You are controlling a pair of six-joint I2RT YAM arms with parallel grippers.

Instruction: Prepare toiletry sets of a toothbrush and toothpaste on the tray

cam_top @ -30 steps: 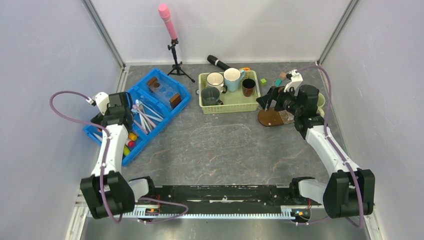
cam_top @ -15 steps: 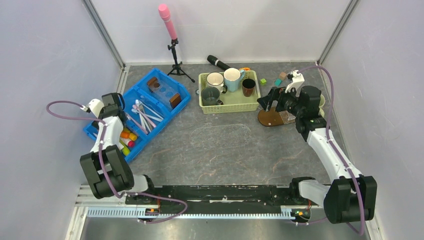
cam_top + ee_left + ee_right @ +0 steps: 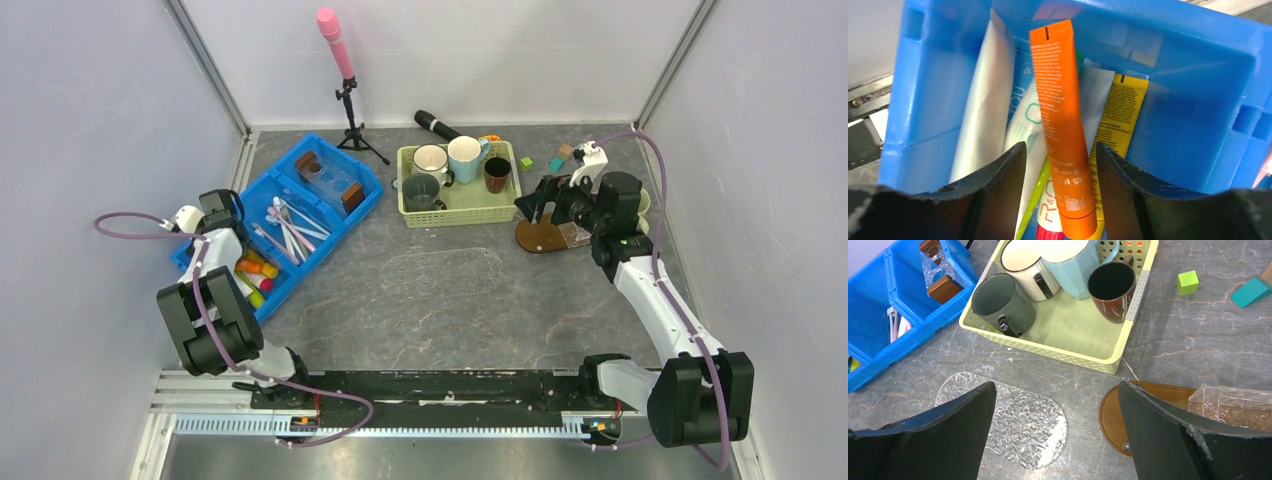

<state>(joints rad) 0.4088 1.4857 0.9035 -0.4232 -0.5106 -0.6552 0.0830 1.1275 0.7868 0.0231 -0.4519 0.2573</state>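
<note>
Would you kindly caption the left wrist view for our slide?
Left gripper straddling an orange toothpaste tube atop other tubes in a blue bin, jaws open, not touching it.

Four mugs (image 3: 1003,302), one green basket (image 3: 1048,352), one blue bin (image 3: 1188,100), one wooden tray (image 3: 1148,410)

Bright, even overhead light, soft shadows; the left claw (image 3: 1060,165) looms dark and blurred.

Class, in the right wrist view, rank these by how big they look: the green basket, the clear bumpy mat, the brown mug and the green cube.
1. green basket, even with its top cut off by the frame
2. clear mat, which lies nearer the camera, so it may look bigger than it is
3. brown mug
4. green cube
</note>
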